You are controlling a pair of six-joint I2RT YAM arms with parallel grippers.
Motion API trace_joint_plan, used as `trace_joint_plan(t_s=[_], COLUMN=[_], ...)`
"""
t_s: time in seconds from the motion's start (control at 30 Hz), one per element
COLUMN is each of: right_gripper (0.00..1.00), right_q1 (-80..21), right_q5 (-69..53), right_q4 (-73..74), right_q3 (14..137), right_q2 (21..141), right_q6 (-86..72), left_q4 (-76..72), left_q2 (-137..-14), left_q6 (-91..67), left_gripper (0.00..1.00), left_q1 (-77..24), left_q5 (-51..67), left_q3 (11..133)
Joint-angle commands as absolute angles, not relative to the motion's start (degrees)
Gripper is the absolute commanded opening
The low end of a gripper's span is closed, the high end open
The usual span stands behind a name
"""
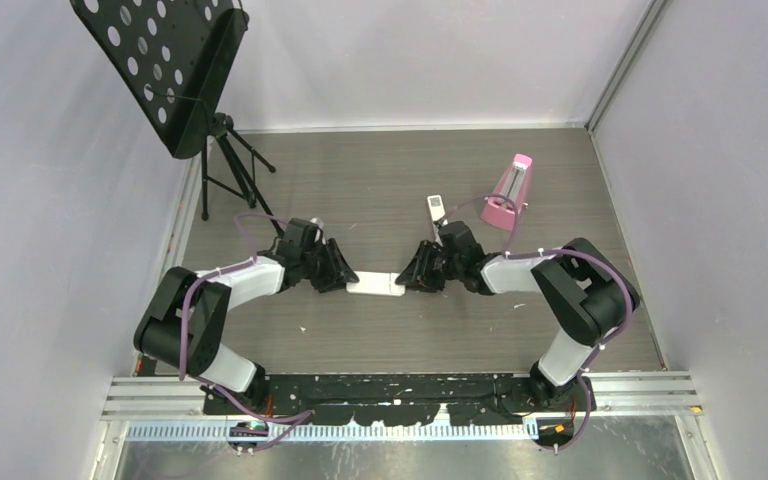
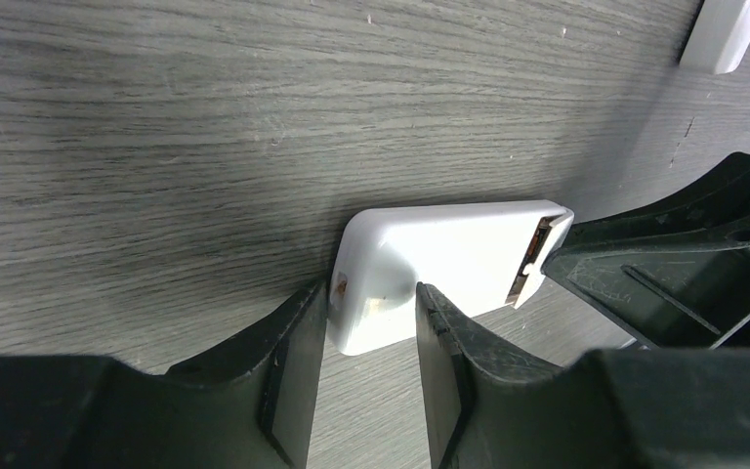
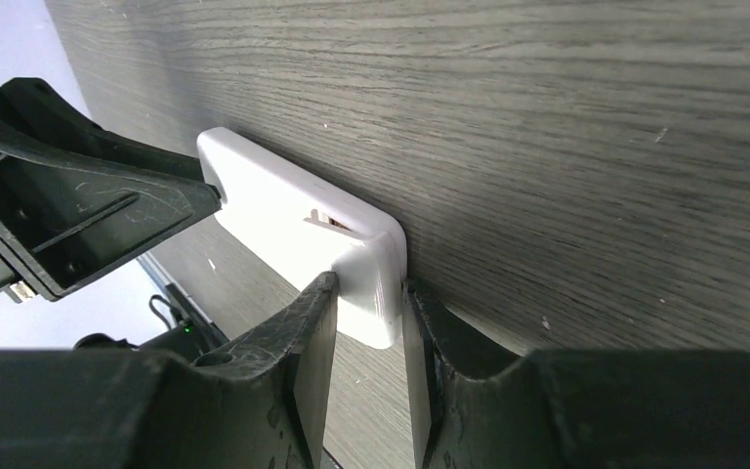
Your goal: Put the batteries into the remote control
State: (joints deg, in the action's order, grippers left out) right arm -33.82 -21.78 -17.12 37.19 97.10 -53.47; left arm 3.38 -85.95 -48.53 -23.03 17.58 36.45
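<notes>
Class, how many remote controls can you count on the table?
2. The short white remote lies centrally, gripped by the left pincer and right pincer; the slim remote with a screen lies farther back, near the pink metronome.

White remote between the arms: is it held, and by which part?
Both arms hold the short white rounded-rectangle remote control: fingers of the left gripper clamp one short end, those of the right gripper the opposite end.

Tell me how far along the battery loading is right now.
Done: the battery cover is partly open; no batteries show in any view. In hand: the left gripper and right gripper each clamp one end of the remote control, plain back up. Still to do: fetch the batteries and load them.
</notes>
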Motion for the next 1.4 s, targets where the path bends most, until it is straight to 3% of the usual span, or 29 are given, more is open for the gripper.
trace_joint_plan(t_s=[0.0,0.37,0.67,0.97,1.13,1.23,1.37], right_gripper=[0.36,0.38,0.48,0.50,0.51,0.48,0.32], right_q1=[-35.77,-36.71,-37.61,-37.79,-37.88,-37.88,-38.21], right_q5=[-14.43,-9.74,-3.28,-12.57,-11.59,-10.20,-6.77], right_q4=[-5.28,4.54,7.09,-5.31,-6.02,-5.26,-2.84], right_q3=[38.29,40.40,38.29,37.24,37.91,37.99,37.90], right_q2=[98.54,96.93,93.17,96.23,98.33,99.46,99.77], right_q6=[-47.91,-49.08,-51.30,-51.02,-51.38,-51.96,-52.01], left_q4=[8.61,8.70,8.96,8.79,8.74,8.85,9.14], left_q2=[-88.72,-88.53,-88.37,-88.42,-88.37,-88.75,-89.28], left_q6=[-45.97,-46.14,-46.14,-46.07,-46.14,-46.19,-46.21], left_gripper=[0.41,0.42,0.44,0.45,0.46,0.46,0.46], left_q1=[-23.12,-23.12,-23.12,-23.12,-23.12,-23.12,-23.12], left_q5=[14.86,14.85,14.79,15.56,16.36,16.52,16.36], left_q3=[34.91,34.67,34.62,34.54,34.51,34.60,34.43])
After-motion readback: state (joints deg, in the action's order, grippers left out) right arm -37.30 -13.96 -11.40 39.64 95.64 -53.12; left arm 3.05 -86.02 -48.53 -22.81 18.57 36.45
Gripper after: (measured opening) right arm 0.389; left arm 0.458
